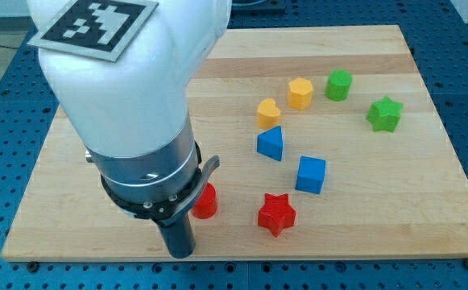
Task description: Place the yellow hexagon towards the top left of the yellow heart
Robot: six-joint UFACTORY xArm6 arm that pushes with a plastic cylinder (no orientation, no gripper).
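My tip [182,253] sat at the frame's lower left beside the red block [205,200] (no pincer here to open or close). The yellow hexagon [300,93] lay upper right of the yellow heart [268,112], untouched; the approach seemed pending, then a leftward push.

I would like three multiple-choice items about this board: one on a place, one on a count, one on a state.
1. Where is the yellow hexagon relative to the yellow heart?
A. upper right
B. lower left
C. directly below

2. How many blue blocks show?
A. one
B. two
C. four

3. What is my tip doing?
A. pressing the yellow hexagon
B. standing far from both yellow blocks
C. resting on the green star

Key: 1 A, the hexagon lies right of and above the heart. 2 B, a blue triangle and a blue cube. 3 B, it stands near the red block at the view's bottom.
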